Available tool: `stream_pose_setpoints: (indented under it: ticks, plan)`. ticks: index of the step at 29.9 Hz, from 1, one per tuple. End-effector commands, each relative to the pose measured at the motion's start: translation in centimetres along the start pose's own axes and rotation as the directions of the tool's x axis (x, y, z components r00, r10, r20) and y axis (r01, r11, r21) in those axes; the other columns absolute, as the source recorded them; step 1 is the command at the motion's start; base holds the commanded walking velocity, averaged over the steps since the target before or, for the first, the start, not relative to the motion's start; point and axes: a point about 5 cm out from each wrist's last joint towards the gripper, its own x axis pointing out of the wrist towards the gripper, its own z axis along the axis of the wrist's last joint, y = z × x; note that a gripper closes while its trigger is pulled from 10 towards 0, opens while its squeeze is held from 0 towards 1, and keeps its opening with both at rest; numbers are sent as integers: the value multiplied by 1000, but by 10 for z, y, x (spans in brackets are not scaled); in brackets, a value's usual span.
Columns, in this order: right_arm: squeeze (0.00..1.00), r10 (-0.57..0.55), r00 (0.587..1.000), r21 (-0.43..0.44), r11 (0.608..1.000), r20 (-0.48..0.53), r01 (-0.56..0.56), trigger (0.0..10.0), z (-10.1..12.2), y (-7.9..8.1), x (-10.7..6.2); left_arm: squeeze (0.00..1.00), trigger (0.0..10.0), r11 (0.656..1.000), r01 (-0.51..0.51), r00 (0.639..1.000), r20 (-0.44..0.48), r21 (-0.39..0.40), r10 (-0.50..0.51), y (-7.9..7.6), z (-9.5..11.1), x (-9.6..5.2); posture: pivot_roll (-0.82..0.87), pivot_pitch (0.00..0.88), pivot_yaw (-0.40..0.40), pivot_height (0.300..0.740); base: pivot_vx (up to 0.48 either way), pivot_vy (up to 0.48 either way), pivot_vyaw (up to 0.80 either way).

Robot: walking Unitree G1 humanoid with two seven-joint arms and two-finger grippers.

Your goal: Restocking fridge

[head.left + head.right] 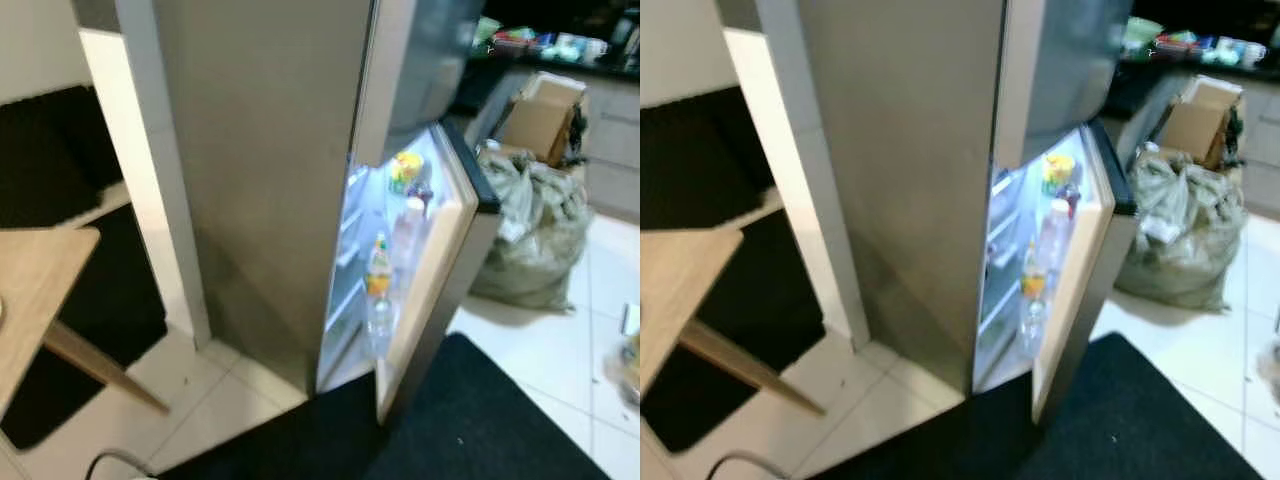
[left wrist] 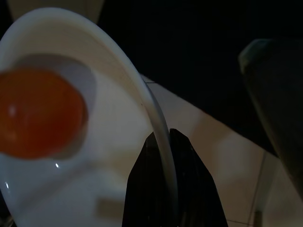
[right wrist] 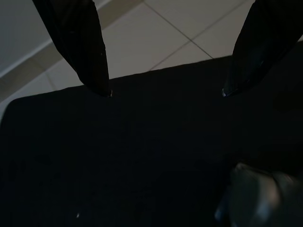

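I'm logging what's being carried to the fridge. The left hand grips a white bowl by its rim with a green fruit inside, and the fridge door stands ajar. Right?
Not quite: the fruit is orange, not green, as the left wrist view shows. The rest holds: the left hand pinches the white bowl by its rim, and the fridge door stands ajar.

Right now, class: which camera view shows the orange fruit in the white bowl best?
The left wrist view: the orange fruit lies in the white bowl, whose rim the left gripper pinches. The other views give no look at it.
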Motion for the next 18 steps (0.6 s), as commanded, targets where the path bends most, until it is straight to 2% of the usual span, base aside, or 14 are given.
stream_pose_setpoints:
  ticks: [1, 12, 16, 18]
  plan:
    - [0, -18, 1000, -17, 1000, -11, 18, 10000, -4, -3, -1, 0, 10000, 1000, -24, 998, 51, -12, 25, 2, 16, 1, -58, 6, 17, 740, 0, 0, -781]
    - [0, -106, 994, 33, 994, 7, 106, 10000, 0, -25, -2, 0, 10000, 998, -57, 995, 84, 2, 56, 6, 28, 1, -73, 17, 15, 740, 0, 0, -781]
    - [0, -110, 994, 29, 994, 15, 109, 10000, 2, -26, -2, 0, 10000, 997, -82, 994, 78, 8, 81, 10, 25, 1, -59, 21, 11, 740, 0, 0, -781]
    - [0, -113, 993, 11, 994, 18, 113, 10000, 3, -24, -1, 0, 10000, 990, -137, 987, 86, -23, 138, 21, 24, 0, -35, 32, 13, 740, 0, 0, -781]
